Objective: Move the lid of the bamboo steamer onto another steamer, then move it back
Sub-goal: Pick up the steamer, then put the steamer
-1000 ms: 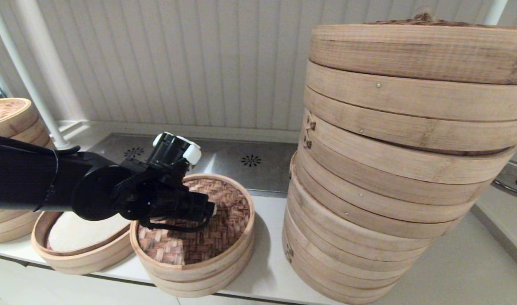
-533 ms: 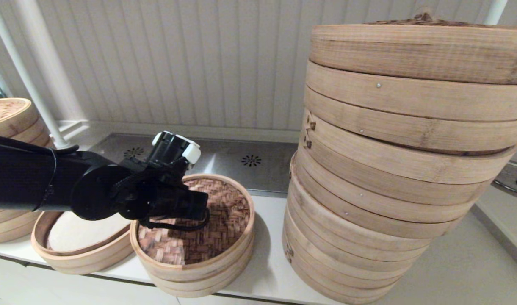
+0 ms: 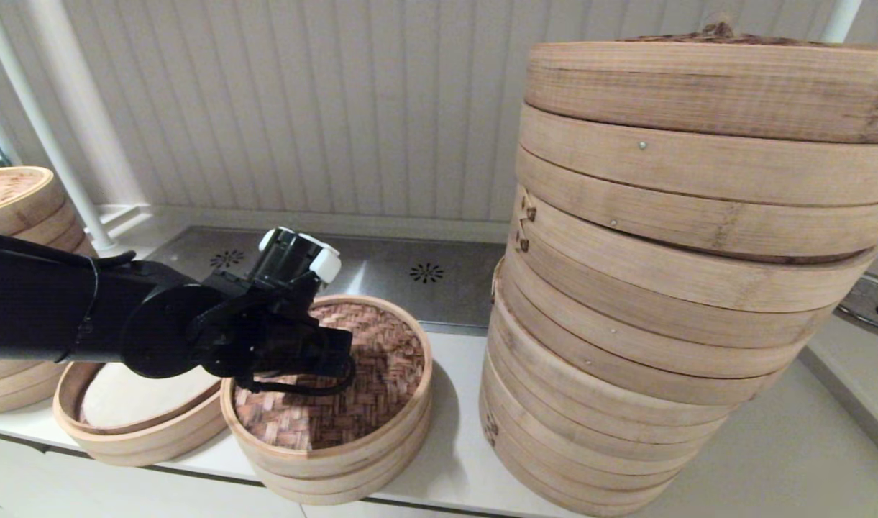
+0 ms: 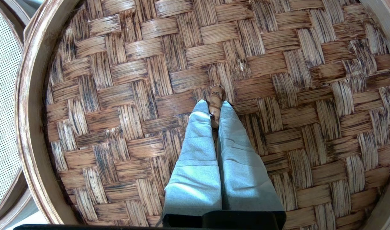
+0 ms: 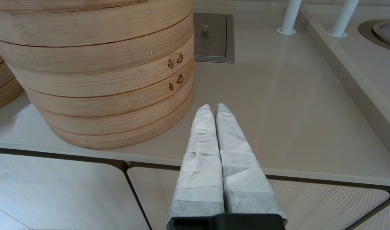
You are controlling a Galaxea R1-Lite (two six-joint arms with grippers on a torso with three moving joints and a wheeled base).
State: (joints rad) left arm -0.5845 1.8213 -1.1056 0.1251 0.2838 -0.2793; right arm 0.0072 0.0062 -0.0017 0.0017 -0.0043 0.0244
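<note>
The bamboo steamer lid (image 3: 381, 367), brown herringbone weave inside a pale rim, rests on a small steamer (image 3: 338, 483) near the counter's front. My left gripper (image 3: 344, 357) reaches over it from the left. In the left wrist view the gripper (image 4: 215, 107) is shut on the lid's tiny centre loop (image 4: 217, 93), its padded fingers (image 4: 195, 153) low over the weave (image 4: 118, 95). Another steamer (image 3: 133, 440), uncovered with a white liner (image 4: 3, 111), stands touching on the left. My right gripper (image 5: 214, 107) is shut on nothing, parked beyond the counter's front edge.
A huge steamer stack (image 3: 669, 288) towers right of the lid, also seen from the right wrist (image 5: 95, 70). A medium stack (image 3: 14, 208) stands at far left. A steel panel (image 3: 410, 277) lies behind, and white poles (image 5: 289, 16) rise at the back right.
My left wrist has dipped and drawn back slightly, so the pale fingertip seen earlier is now hidden behind it. The lid sits where it was.
</note>
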